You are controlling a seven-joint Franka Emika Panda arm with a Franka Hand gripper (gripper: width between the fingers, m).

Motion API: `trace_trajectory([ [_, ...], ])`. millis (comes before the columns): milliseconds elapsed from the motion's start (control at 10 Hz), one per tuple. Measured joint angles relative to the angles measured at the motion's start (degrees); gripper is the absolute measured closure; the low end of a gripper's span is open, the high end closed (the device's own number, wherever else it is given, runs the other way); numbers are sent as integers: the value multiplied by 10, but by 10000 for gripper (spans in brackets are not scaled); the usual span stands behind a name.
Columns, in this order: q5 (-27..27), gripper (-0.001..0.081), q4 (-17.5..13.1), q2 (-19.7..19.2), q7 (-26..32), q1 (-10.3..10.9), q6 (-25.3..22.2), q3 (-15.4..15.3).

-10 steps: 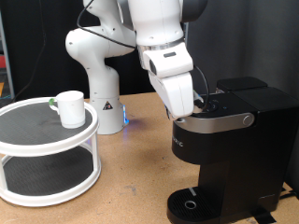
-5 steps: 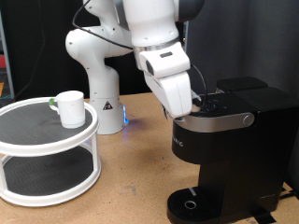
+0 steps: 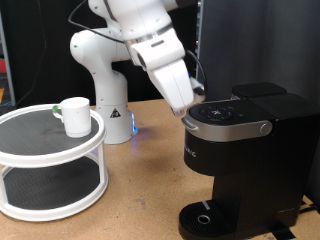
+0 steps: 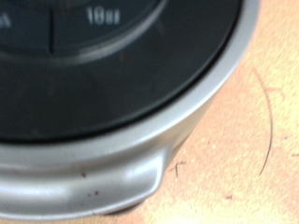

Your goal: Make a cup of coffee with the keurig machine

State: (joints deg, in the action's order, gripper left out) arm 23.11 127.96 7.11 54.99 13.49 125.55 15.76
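Observation:
The black keurig machine (image 3: pixel 245 165) stands at the exterior view's right, lid down, with its silver-grey lid handle (image 3: pixel 236 127) and round drip tray (image 3: pixel 205 218) facing the left. My gripper (image 3: pixel 186 110) is tilted and sits at the left edge of the lid, touching or just above it. The wrist view shows the dark button panel (image 4: pixel 93 56) and the silver lid handle (image 4: pixel 112 177) from very close; no fingers show there. The white cup (image 3: pixel 74 115) stands on the top tier of a round white shelf (image 3: pixel 50 165) at the left, far from the gripper.
The robot's white base (image 3: pixel 105 95) stands behind, between the shelf and the machine. A wooden tabletop (image 3: pixel 145 195) lies between the shelf and the keurig machine. The drip tray holds nothing.
The arm has tilted and swung towards the exterior view's left; the gripper has hardly moved from the lid's left edge.

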Motion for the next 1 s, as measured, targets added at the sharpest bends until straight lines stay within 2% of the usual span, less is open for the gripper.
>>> trace_trajectory([
  [400, 13, 799, -50, 19, -1, -1, -90, 11],
  [500, 13, 799, -46, 19, -2, -1, -79, 11],
  [600, 42, 799, -32, 22, -17, 0, -28, 9],
  [700, 89, 799, -12, 30, -36, 0, 20, 8],
  [800, 137, 799, 5, 45, -52, -1, 34, 11],
  [900, 156, 799, 17, 63, -66, -3, 18, 17],
  [1000, 148, 799, 21, 79, -68, -7, -35, 27],
])
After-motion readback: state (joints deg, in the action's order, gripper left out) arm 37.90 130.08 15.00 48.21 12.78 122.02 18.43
